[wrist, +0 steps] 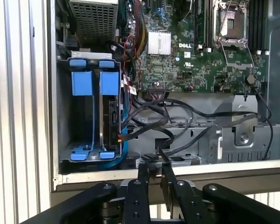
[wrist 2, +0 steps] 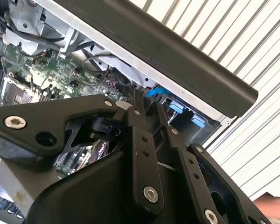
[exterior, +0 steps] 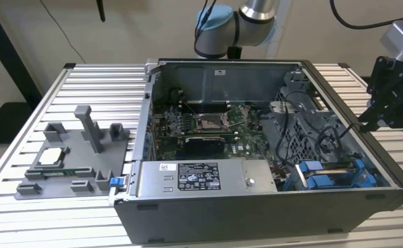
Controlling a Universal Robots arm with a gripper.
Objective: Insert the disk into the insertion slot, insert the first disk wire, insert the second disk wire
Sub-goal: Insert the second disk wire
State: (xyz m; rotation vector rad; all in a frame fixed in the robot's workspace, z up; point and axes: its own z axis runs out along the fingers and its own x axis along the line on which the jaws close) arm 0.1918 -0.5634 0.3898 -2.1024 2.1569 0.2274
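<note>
The insertion slot is the dark grey bay with blue rails in the case's corner, also seen in the exterior view. The disk stands on edge inside it, in a blue carrier. Black wires run from the motherboard side to the disk's end; I cannot tell whether they are seated. My gripper hovers just outside the case wall beside the bay, its fingers close together with nothing between them. In the exterior view my gripper hangs at the case's right wall, and it fills the foreground in the second wrist view.
The open computer case lies on a ribbed metal table. Inside are the motherboard with its processor socket and a power supply. A grey fixture holding a small square chip stands at the exterior view's left.
</note>
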